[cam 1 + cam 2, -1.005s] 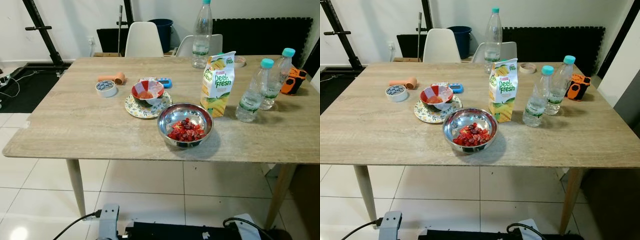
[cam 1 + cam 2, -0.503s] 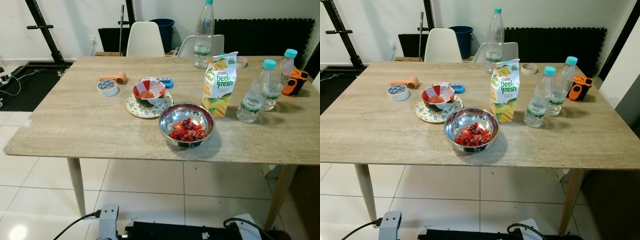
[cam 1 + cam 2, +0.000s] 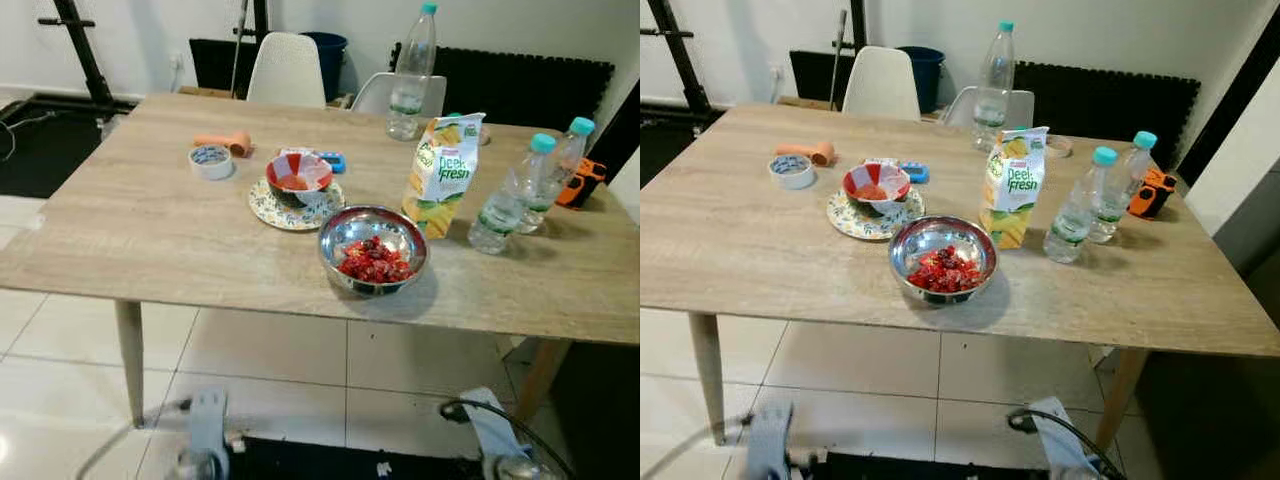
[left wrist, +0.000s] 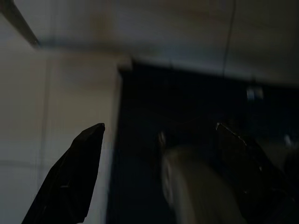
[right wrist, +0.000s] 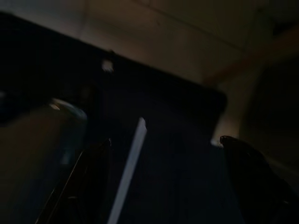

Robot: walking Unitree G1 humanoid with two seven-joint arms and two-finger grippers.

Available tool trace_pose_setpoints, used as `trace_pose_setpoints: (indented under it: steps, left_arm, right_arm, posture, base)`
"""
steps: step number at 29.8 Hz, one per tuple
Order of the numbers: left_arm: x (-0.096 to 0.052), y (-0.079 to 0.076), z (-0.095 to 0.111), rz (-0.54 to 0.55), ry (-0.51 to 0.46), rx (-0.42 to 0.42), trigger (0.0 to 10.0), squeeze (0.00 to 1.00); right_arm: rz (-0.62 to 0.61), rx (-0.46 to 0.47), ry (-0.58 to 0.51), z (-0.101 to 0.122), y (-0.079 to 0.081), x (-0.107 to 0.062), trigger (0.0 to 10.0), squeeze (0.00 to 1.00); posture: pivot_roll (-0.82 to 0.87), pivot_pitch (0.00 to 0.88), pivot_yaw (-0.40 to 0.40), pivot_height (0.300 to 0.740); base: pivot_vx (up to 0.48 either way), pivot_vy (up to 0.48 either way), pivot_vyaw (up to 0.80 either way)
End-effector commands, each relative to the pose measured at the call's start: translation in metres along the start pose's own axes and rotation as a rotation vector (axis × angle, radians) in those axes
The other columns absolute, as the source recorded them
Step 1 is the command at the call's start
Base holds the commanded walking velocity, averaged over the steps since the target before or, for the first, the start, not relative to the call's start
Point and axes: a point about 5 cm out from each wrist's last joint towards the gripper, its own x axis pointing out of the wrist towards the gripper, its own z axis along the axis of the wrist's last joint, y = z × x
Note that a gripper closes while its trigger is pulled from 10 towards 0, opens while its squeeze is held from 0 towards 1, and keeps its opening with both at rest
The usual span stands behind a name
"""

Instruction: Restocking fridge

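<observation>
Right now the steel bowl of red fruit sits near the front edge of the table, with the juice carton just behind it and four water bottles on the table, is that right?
Not quite: the left eye view shows three water bottles, not four. Two stand beside the juice carton and a taller one stands at the far side. The rest holds: the steel bowl of red fruit sits near the front edge of the table, with the carton just behind it.

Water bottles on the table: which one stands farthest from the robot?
The tall bottle at the far edge, behind the juice carton. The other two bottles stand together to the carton's right, nearer the robot.
</observation>
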Motion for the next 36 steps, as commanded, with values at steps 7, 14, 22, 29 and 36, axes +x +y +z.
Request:
trace_pose_setpoints:
  steps: [7, 14, 22, 29, 36]
  left_arm:
    - [-0.007, 0.004, -0.037, -0.010, 0.093, 0.000, 10.0, 0.00]
    - [-0.012, 0.006, -0.060, -0.011, 0.151, 0.012, 10.0, 0.00]
    - [-0.010, -0.009, -0.055, -0.105, 0.157, 0.153, 10.0, 0.00]
    - [-0.009, -0.006, -0.048, -0.122, 0.153, 0.207, 10.0, 0.00]
    - [-0.007, 0.007, -0.036, -0.034, 0.078, -0.034, 10.0, 1.00]
  right_arm:
    - [-0.032, -0.027, -0.015, -0.008, 0.008, 0.000, 10.0, 0.00]
    - [-0.103, 0.006, 0.018, -0.035, 0.000, -0.005, 10.0, 0.00]
    - [-0.217, 0.238, 0.089, -0.075, -0.023, -0.017, 10.0, 1.00]
    - [-0.226, 0.396, 0.048, -0.082, -0.022, -0.020, 10.0, 1.00]
    - [-0.186, 0.285, 0.050, -0.074, -0.033, -0.019, 10.0, 1.00]
  posture:
    - [0.04, 0.061, -0.029, 0.740]
    - [-0.01, 0.115, 0.028, 0.740]
    - [-0.06, 0.152, 0.059, 0.740]
    - [-0.05, 0.111, 0.059, 0.740]
    - [-0.02, 0.015, -0.018, 0.740]
  base:
    - [0.000, 0.000, 0.00]
    - [0.000, 0.000, 0.00]
    - [0.000, 0.000, 0.00]
    - [0.000, 0.000, 0.00]
    - [0.000, 0.000, 0.00]
